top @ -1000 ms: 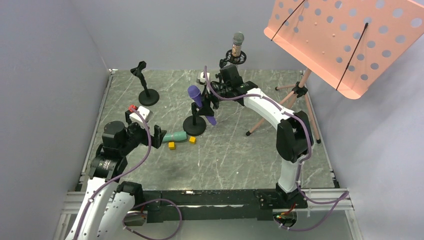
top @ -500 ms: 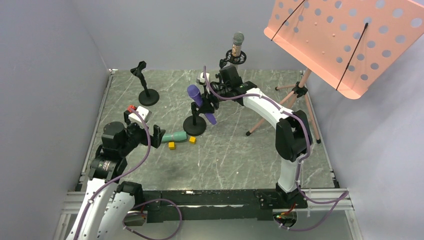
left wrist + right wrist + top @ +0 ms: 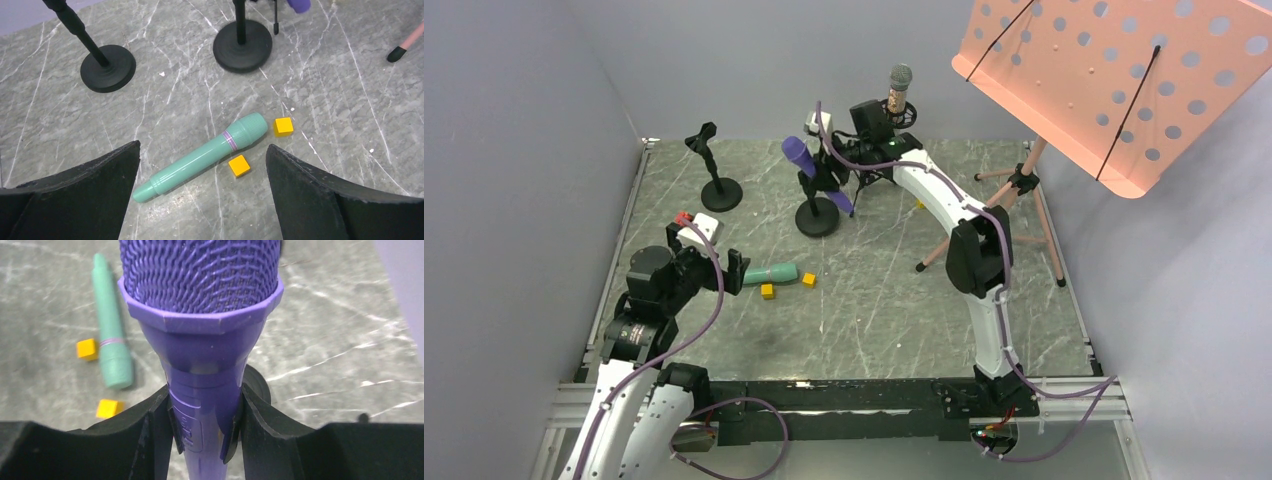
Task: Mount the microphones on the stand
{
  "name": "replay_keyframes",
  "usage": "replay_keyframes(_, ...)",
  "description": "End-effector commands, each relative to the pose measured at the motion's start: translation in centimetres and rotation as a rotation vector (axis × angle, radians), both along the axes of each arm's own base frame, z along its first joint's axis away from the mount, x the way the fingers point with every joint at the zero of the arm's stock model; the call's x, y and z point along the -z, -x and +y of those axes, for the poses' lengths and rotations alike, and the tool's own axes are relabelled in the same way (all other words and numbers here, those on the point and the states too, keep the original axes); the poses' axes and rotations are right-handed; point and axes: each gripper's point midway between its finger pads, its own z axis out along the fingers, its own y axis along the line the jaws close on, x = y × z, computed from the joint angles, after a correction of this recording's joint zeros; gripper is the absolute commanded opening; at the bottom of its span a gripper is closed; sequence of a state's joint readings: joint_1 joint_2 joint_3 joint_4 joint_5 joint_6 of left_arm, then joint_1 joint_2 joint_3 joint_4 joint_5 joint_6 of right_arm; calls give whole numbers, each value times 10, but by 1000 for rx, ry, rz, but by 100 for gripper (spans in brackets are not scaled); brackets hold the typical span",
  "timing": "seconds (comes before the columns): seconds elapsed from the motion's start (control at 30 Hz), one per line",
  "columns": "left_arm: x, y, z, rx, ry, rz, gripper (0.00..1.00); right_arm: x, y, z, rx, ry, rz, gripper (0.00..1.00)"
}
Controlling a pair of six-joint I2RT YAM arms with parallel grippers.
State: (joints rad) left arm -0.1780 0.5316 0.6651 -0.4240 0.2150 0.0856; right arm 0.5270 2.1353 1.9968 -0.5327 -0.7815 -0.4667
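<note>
My right gripper (image 3: 829, 178) is shut on the purple microphone (image 3: 802, 160), which tilts up to the left at the clip of the middle stand (image 3: 817, 218). In the right wrist view my gripper (image 3: 205, 425) clamps the purple microphone's body (image 3: 200, 315). The teal-green microphone (image 3: 772, 272) lies flat on the table. My left gripper (image 3: 739, 272) is open just left of it, and in the left wrist view the teal-green microphone (image 3: 210, 155) lies below my open gripper (image 3: 202, 150). The copper microphone (image 3: 897, 95) stands upright in the rear stand. An empty stand (image 3: 716, 188) is at the back left.
Two yellow cubes (image 3: 767, 291) (image 3: 809, 280) lie beside the teal microphone's head. A pink perforated music stand (image 3: 1114, 80) on a tripod (image 3: 1014, 205) fills the right side. Grey walls close the left and the back.
My right arm has carried the purple microphone up and back to the left, and the middle stand's base has shifted farther from the teal microphone. The left arm has not moved.
</note>
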Motion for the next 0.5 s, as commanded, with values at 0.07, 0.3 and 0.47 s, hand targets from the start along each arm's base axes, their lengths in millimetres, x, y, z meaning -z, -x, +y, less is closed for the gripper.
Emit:
replay_keyframes(0.07, -6, -7, 9, -54, -9, -43, 99, -86, -74, 2, 119, -158, -232, 15)
replay_keyframes(0.3, -1, -12, 13, -73, -20, -18, 99, -93, -115, 10, 217, -260, -251, 15)
replay_keyframes(0.47, 1, -14, 15, -79, -19, -7, 99, -76, -131, 18, 303, -281, -214, 17)
